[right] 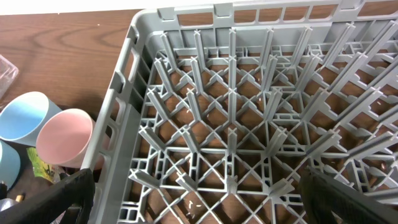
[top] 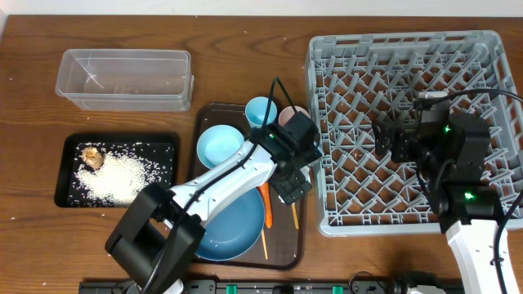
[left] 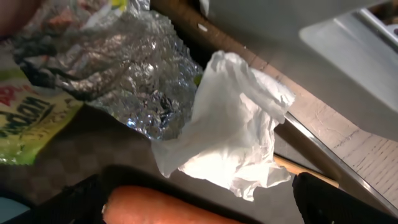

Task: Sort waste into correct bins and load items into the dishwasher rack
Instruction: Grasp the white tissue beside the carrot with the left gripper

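While the left gripper [top: 292,186] hangs over the right edge of the brown serving tray [top: 201,122], its two fingers [left: 348,199] stand wide apart and hold nothing. The crumpled white napkin [left: 236,124] lies on the tray just in front of those fingers, not touching them. It is soft and full of folds, and one side of it touches the foil wrapper [left: 124,68], which is shiny silver inside and yellow-green outside. The orange carrot [left: 168,208] lies closer, low between the fingers, and a wooden chopstick [left: 305,169] pokes out from under the napkin. Only the left wrist camera shows the napkin and wrapper clearly; from above the arm hides most of them. The camera above shows other things instead: the dark-blue plate [top: 233,229] by the tray's near edge, the light-blue bowl [top: 219,145] near its left edge, and the light-blue cup [top: 261,110] and pink cup [top: 292,114] at its far edge. By the table's left edge sits the black tray [top: 69,192] with white rice [top: 122,175] and a brown food lump [top: 92,157], and the clear tub [top: 122,77] sits near the far left corner. The grey dishwasher rack [top: 392,41] fills the table's right side. The right gripper [top: 392,140] hangs over its pegs, jaws wide and holding nothing. The right wrist camera shows both cups just outside the rack's wall.
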`<state>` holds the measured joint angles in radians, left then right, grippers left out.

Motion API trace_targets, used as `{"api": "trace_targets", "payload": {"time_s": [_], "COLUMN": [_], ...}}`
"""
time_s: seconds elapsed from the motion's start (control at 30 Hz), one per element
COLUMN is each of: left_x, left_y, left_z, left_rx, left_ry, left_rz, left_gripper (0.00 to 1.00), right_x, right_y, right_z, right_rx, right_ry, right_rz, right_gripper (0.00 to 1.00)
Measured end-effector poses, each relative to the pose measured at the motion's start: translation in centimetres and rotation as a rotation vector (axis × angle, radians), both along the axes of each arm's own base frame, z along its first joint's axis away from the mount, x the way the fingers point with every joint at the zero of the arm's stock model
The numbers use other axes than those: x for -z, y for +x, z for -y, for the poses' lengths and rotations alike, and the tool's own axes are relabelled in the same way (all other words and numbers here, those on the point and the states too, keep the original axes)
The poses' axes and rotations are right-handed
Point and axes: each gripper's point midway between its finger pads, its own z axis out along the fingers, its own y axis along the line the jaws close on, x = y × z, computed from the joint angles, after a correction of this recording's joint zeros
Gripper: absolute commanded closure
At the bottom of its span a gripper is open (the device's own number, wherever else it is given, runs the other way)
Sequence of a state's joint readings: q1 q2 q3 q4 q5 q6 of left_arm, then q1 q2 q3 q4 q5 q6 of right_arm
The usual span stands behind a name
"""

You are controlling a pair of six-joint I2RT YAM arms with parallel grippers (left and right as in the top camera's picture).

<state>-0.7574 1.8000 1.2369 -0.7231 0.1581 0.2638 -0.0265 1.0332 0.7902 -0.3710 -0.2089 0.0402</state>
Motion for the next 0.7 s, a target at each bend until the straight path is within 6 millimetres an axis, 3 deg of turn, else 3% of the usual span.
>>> {"api": "trace_targets", "payload": {"time_s": [0.3, 0.7], "left_x": [-0.8, -0.4], "left_y": [2.1, 1.0], "left_z": [2.0, 0.4], "left_rx": [0.031, 0.026], "left_ry": [-0.080, -0.005], "left_rz": [0.099, 0.049], "left_gripper": [0.04, 0.09], "right_x": [0.1, 0.5], "right_y": [-0.1, -0.4], "right_z": [0.0, 0.0], "right_rx": [0.000, 0.000], "right_ry": [0.000, 0.001], "right_rz": [-0.006, -0.027], "right_gripper": [0.01, 0.01]}}
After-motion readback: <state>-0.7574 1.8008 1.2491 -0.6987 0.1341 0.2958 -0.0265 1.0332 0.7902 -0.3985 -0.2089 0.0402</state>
